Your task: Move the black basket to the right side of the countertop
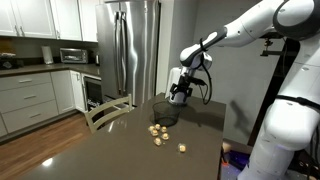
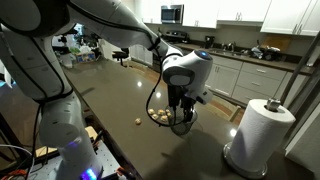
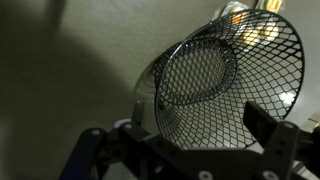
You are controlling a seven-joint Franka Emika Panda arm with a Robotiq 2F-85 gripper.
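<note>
My hand (image 1: pixel 178 98) is hovering right at the black basket (image 1: pixel 163 112) rim on the counter (image 1: pixel 100 150) — fingers spread wide, gripping nothing.

I see black basket (image 1: pixel 163 112) on countertop (image 1: pixel 90 155), standing upright, mouth toward wrist camera. Gripper (image 1: pixel 180 98) at basket rim, fingers open above it. Small pieces (image 1: pixel 157 131) on countertop just before basket. Chair (image 1: pixel 108 112) behind countertop, fridge (image 1: pixel 135 45) farther back. Paper towel roll (image 2: pixel 262 135) well apart from basket.
</note>
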